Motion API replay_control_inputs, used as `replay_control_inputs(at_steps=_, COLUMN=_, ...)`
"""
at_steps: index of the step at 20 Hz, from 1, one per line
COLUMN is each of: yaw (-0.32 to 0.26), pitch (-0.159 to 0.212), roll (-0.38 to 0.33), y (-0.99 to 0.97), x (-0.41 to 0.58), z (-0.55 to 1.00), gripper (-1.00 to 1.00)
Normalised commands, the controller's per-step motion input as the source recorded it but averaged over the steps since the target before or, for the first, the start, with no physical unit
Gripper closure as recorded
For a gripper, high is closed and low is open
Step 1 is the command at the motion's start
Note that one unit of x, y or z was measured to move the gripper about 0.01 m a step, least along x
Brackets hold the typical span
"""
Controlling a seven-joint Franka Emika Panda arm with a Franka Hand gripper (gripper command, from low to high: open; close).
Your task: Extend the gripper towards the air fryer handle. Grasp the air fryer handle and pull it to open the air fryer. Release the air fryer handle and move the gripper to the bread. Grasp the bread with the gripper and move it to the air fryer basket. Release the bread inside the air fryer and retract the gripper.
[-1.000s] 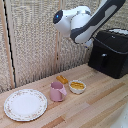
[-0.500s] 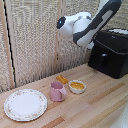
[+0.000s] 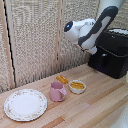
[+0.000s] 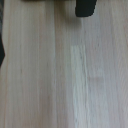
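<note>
Tool [image 3: 93, 50] raised above the counter [image 3: 95, 107], close to the air fryer [image 3: 111, 53] front, touching nothing visible; finger spacing impossible to tell. Bread [image 3: 62, 79] flat on the counter, behind pink mug [image 3: 57, 91] and beside white bowl [image 3: 77, 86].

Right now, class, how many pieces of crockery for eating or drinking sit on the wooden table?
3. A floral-rimmed plate at the exterior view's left, a pink mug right of it, and a small white bowl of yellow food further right. Others could be hidden behind the air fryer.
</note>
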Motion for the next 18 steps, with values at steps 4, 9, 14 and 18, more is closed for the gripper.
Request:
replay_control_inputs(at_steps=4, yaw=0.031, pitch=0.012, roll=-0.013, y=-0.66, x=-0.069, z=-0.24, gripper=-1.00)
replay_control_inputs(at_steps=9, yaw=0.022, pitch=0.045, roll=-0.044, y=-0.60, x=-0.097, z=-0.22, gripper=-1.00)
replay_control_inputs(at_steps=14, yaw=0.033, pitch=0.044, roll=-0.063, y=-0.61, x=-0.156, z=-0.10, gripper=-1.00)
replay_control_inputs(at_steps=18, yaw=0.094, pitch=0.015, roll=-0.062, y=-0.60, x=-0.198, z=0.01, gripper=-1.00)
